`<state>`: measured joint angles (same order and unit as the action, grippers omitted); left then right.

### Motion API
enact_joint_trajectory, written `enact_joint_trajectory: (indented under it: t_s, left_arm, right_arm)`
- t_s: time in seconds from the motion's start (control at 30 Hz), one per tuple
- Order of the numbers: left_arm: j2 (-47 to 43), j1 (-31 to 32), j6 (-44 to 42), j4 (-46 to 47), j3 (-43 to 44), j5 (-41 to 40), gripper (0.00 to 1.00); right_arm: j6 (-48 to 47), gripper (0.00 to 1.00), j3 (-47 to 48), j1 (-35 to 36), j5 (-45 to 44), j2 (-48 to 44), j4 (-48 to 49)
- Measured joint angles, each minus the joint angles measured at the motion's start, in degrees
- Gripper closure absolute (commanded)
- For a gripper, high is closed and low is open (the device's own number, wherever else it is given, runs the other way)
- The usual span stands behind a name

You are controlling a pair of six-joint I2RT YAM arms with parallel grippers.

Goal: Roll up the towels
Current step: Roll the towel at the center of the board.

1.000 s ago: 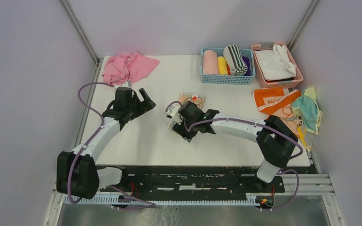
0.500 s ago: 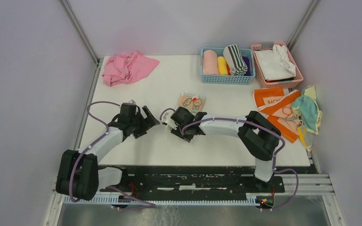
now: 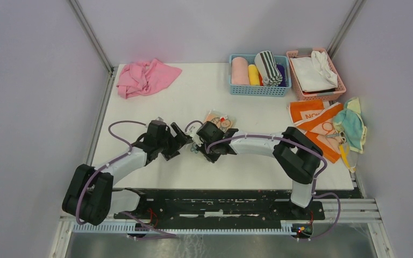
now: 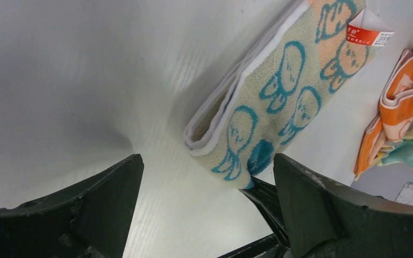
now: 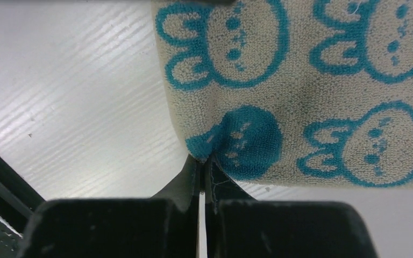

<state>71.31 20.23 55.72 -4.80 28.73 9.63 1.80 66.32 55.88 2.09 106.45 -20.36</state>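
Workspace: white table (image 3: 193, 97), two arms reaching toward its middle.

Bunny towel (image 3: 219, 119): pale cloth with teal bunny prints, folded into a narrow strip of several layers. It lies about midway between the left and right edges and a little nearer the near edge than the far one. The left wrist view shows the stacked layers open along the strip's long side (image 4: 269, 107), with a red-and-white tag (image 4: 368, 32) at the far end.

Right gripper (image 3: 199, 144): jaws clenched on the near corner of the bunny towel. In the right wrist view the two fingers meet with almost no gap (image 5: 201, 161), pinching a fold of cloth at a solid teal print (image 5: 322, 80).

Left gripper (image 3: 184, 142): jaws released and spread wide, holding nothing. It sits just left of the right gripper; in its own view (image 4: 207, 161) the strip's near end lies ahead, between the two fingers. Contact with the cloth cannot be told.

Other towels: orange towel (image 3: 314, 121) with white lettering at the right edge, teal-and-yellow towels (image 3: 350, 126) piled beside it, overhanging that edge. Both unrolled.

Far-right corner: blue basket (image 3: 258, 90) holding rolled towels, and a pink basket (image 3: 320, 94) holding a white cloth (image 3: 314, 72). Far-left corner: crumpled pink cloth (image 3: 145, 77).
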Motion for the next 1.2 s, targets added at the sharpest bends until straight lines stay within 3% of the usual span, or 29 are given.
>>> enact_joint_trajectory:
  t_s: [0.13, 0.43, 0.6, 0.77, 0.8, 0.9, 1.2]
  left_arm:
    - [1.46, 3.15, 4.22, 1.81, 0.00, -0.96, 0.11]
    - [4.83, 5.92, 11.85, 4.61, -0.85, -4.76, 0.37]
    - [8.37, 6.19, 13.70, 7.26, -0.20, -6.25, 0.61]
    - [11.98, 6.21, 14.49, 7.56, 1.77, -7.50, 0.94]
    - [12.02, 6.21, 14.36, 7.02, 1.84, -8.00, 0.97]
    - [11.45, 6.27, 14.25, 5.62, 2.05, -8.68, 0.95]
    - [4.94, 4.33, 10.27, -3.74, 1.95, -12.55, 0.43]
  right_arm:
    - [3.28, 1.00, -0.59, 0.00, 1.07, -0.04, 1.77]
    - [7.89, 1.00, -2.03, 0.00, 1.49, -0.52, 4.70]
    - [8.85, 1.00, -2.56, 0.00, 2.73, -0.59, 6.01]
    - [9.68, 1.00, -3.91, -0.15, 4.55, -1.22, 7.56]
    - [9.92, 1.00, -4.20, -0.33, 5.14, -1.42, 7.80]
    - [10.62, 1.00, -4.85, -1.44, 7.82, -1.62, 8.63]
    - [17.09, 1.00, -7.34, -7.23, 22.23, -1.70, 12.22]
